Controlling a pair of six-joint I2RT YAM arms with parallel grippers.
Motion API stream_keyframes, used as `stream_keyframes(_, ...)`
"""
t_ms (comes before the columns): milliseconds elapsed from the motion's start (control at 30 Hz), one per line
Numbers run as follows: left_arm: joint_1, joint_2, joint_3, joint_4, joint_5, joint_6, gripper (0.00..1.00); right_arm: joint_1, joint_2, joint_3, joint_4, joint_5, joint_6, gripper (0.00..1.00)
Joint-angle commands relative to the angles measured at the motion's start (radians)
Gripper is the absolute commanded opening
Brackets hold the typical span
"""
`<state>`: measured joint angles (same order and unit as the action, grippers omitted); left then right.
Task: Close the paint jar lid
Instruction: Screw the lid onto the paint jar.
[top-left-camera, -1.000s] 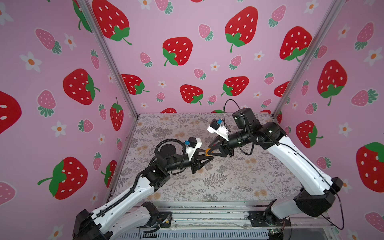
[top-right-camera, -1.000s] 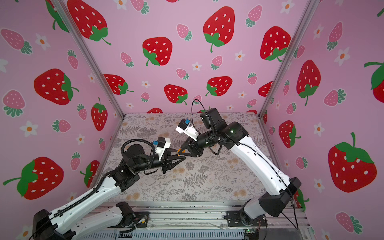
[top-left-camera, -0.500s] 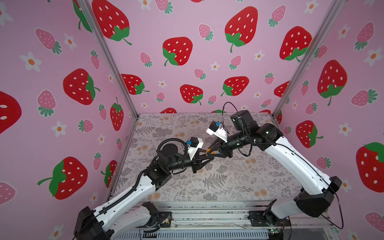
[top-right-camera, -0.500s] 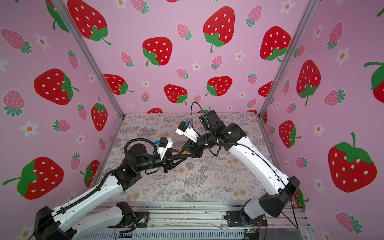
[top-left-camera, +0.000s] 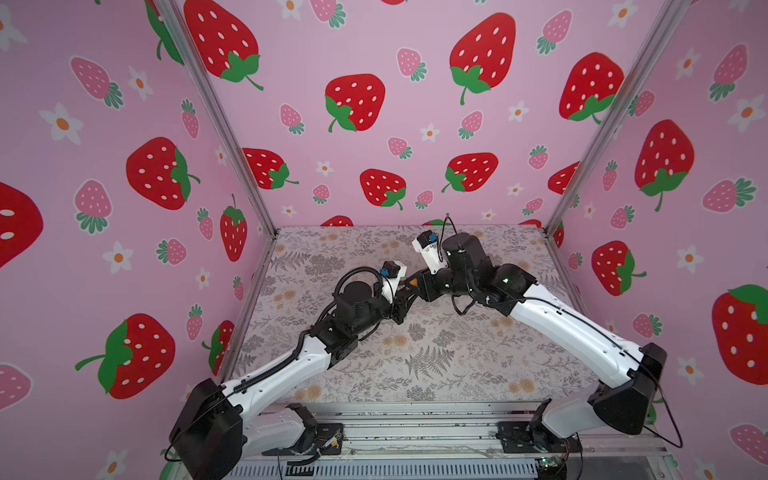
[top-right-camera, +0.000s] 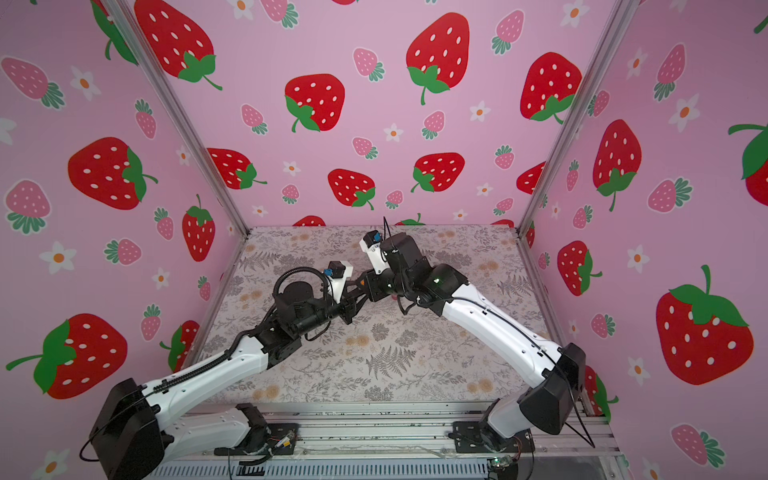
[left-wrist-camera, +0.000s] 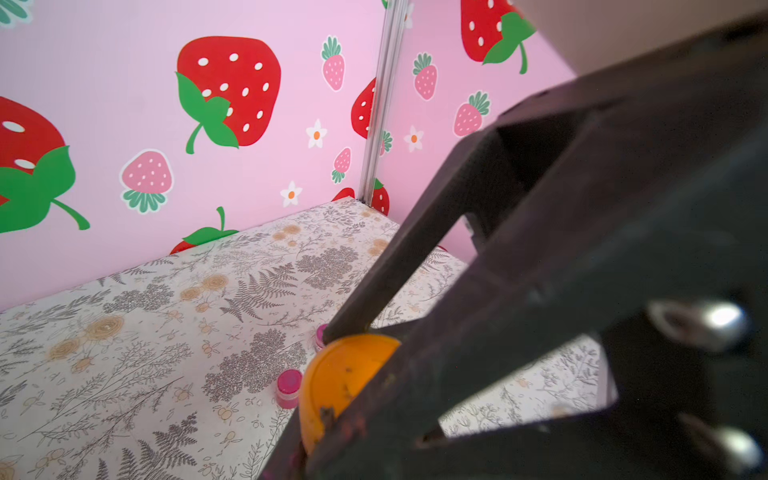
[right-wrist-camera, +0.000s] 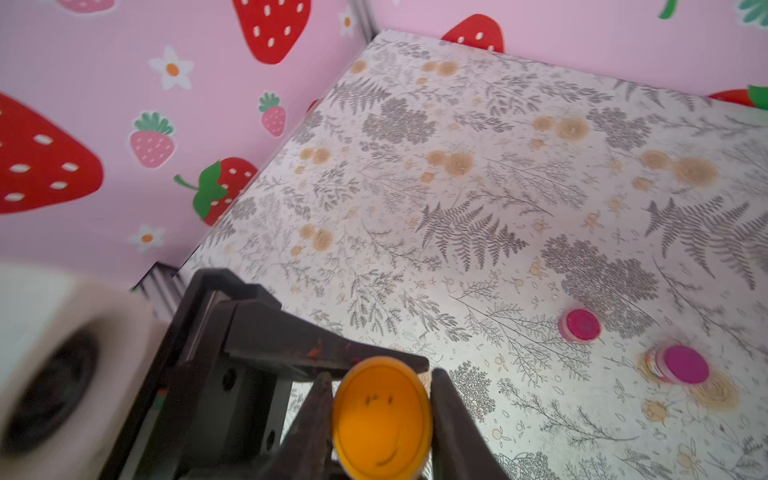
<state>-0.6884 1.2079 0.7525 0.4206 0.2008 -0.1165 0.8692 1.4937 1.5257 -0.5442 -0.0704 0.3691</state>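
2 grippers nearer than 1 s ago | L gripper (left-wrist-camera: 328, 390) pinching orange jar (left-wrist-camera: 353, 374) | R gripper (right-wrist-camera: 382, 386) tight on lid (right-wrist-camera: 380, 424)

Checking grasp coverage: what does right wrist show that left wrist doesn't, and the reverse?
Right wrist only: orange paint jar lid face-on between the fingers of the right gripper; both pink jars whole; left wrist camera housing. Left wrist only: the jar seen obliquely in the left gripper; one pink jar half hidden. Both: orange jar, pink jars, floral table.
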Motion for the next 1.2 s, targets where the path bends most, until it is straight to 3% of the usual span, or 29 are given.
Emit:
stream_keyframes(0,-0.022,0.008,0.064,0.143,-0.041,0.023,0.00,0.071,-0.017,0.039,0.016,0.038,0.141,0.44)
stream_keyframes(100,-0.022,-0.027,0.040,0.119,-0.013,0.023,0.00,0.050,-0.083,0.048,-0.053,0.058,0.138,0.65)
stream_keyframes(200,-0.022,-0.076,0.013,0.074,0.038,0.025,0.00,-0.019,-0.151,0.064,-0.133,0.021,0.144,0.75)
stream_keyframes(333,-0.023,-0.138,-0.030,0.041,0.074,0.023,0.00,-0.108,-0.193,0.128,-0.233,-0.057,0.134,0.80)
stream_keyframes(567,-0.065,-0.226,-0.106,0.057,-0.009,0.065,0.00,-0.120,-0.118,0.306,-0.456,-0.159,0.096,0.83)
stream_keyframes(667,-0.083,-0.238,-0.117,0.063,-0.028,0.070,0.00,-0.122,-0.136,0.226,-0.368,-0.267,0.151,0.84)
stream_keyframes(800,-0.108,-0.255,-0.125,0.062,-0.059,0.083,0.00,-0.135,-0.194,0.007,-0.078,-0.444,0.344,0.84)
stream_keyframes(1033,-0.114,-0.269,-0.125,0.082,-0.047,0.052,0.00,-0.174,-0.293,-0.311,0.367,-0.538,0.646,0.85)
stream_keyframes(1167,-0.120,-0.259,-0.125,0.098,-0.037,0.041,0.00,-0.177,-0.300,-0.409,0.557,-0.559,0.769,0.85)
